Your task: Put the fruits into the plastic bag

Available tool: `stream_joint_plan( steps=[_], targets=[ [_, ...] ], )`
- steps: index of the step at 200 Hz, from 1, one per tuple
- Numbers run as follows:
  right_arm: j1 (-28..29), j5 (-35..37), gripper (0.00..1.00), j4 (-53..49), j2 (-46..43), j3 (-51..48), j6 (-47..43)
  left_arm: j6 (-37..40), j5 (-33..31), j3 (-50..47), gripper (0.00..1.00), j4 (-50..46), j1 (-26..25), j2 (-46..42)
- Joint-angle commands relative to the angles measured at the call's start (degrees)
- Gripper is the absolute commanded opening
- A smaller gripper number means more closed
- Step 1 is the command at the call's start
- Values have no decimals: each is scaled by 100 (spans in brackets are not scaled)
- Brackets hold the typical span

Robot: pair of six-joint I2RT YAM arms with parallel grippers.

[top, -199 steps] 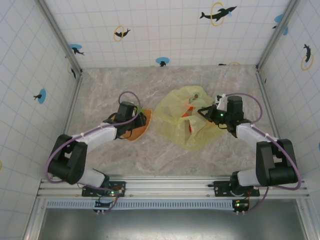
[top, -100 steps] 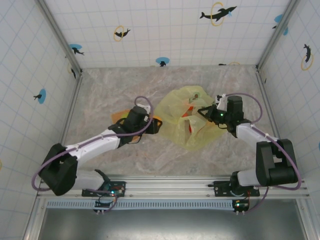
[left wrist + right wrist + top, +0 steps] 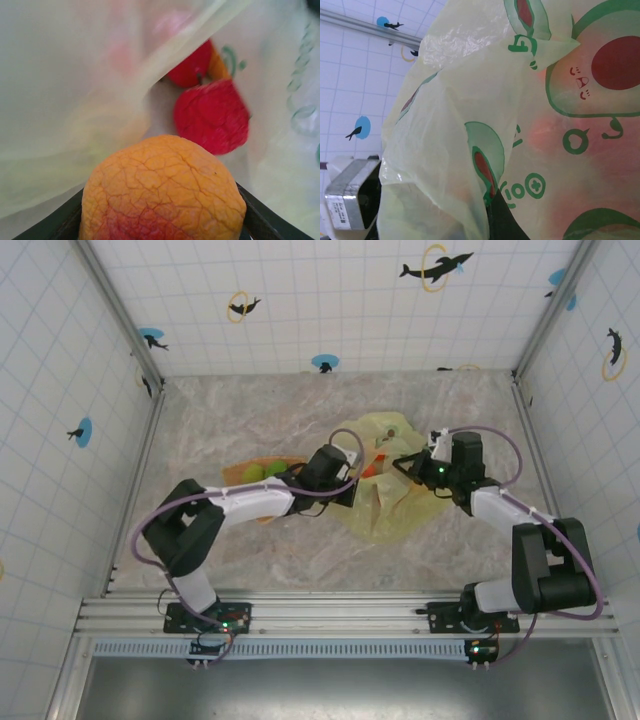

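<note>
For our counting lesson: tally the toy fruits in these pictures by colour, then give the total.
Red fruits, inside the plastic bag: 2
Orange fruit: 1
Green fruits, on the orange plate: 2
Total: 5
An orange sliver behind the reds is too hidden to count.

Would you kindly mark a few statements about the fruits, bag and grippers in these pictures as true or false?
1. The left gripper holds an orange fruit. True.
2. The right gripper is shut on the bag. True.
3. The bag is empty. False: red fruits lie inside it.
4. The plate is bare. False: green fruit lies on it.
</note>
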Motion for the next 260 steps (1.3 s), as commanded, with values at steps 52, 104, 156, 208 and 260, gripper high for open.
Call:
stream_joint_plan(
  steps=[52, 104, 156, 208, 260],
  targets=[
    [94, 33, 0, 56, -122, 62, 16, -644, -455, 683, 61, 856, -42, 689],
    [87, 50, 0, 40, -113, 46, -19, -991, -436, 830, 65, 1158, -43, 1000],
    [6, 40, 0, -40, -139, 133, -55, -844, -145, 471, 65, 1174, -56, 839],
    [-7, 57, 0, -26, -78, 301, -20, -559, 264, -652, 65, 1761, -151, 71],
    [13, 86, 0, 35, -50, 223, 25, -403, 481, -789, 68, 1877, -438, 140]
  ],
)
